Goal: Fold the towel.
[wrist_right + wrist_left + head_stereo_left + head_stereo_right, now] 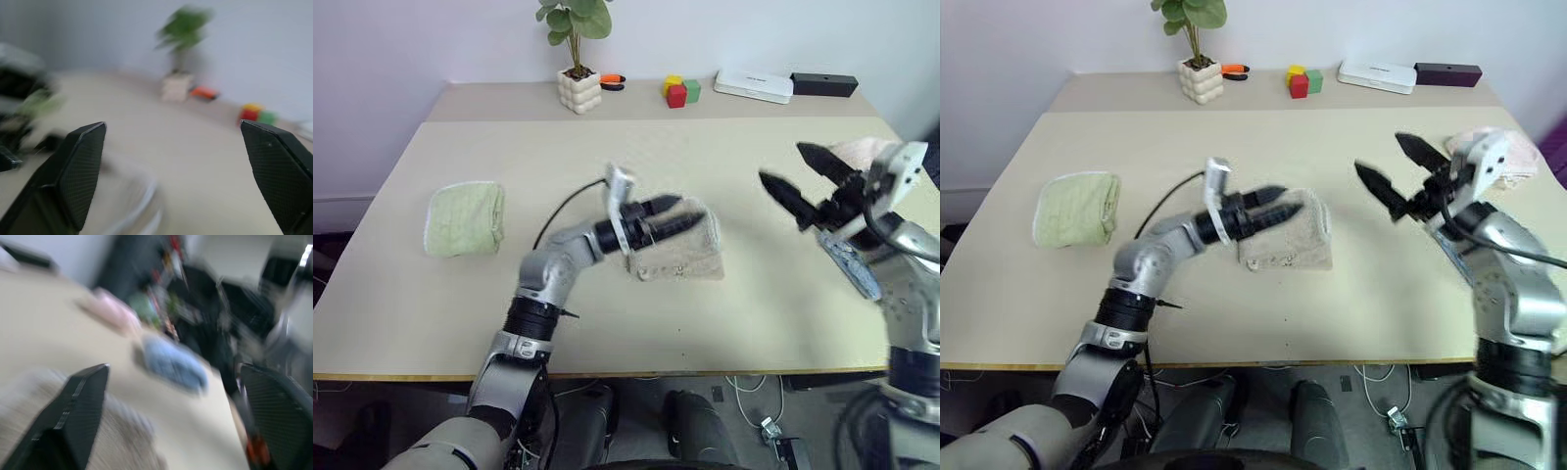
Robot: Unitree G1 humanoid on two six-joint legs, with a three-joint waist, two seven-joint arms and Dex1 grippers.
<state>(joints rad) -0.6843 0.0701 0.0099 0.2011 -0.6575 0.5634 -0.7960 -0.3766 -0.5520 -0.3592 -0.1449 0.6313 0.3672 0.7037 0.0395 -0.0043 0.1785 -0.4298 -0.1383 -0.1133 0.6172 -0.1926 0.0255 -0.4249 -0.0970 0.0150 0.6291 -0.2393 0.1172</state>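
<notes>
Beige terry makes up the towel [683, 251], which lies folded into a compact block near the middle of the table [744, 166]. The left gripper [674, 214] hangs just above the towel's near-left part, pointing across it toward the robot's right; its two black fingers stand apart with nothing between them. The right gripper [800, 180] is raised off to the right of the towel, well apart from it, fingers spread wide and empty. A pale green towel [465, 218] sits folded toward the table's left side, and a pinkish-cream towel [1513, 152] lies at the right edge behind the right arm. Along the far edge stand a potted plant [576, 54], coloured blocks [681, 91], a white box [754, 86] and a black box [823, 84]
</notes>
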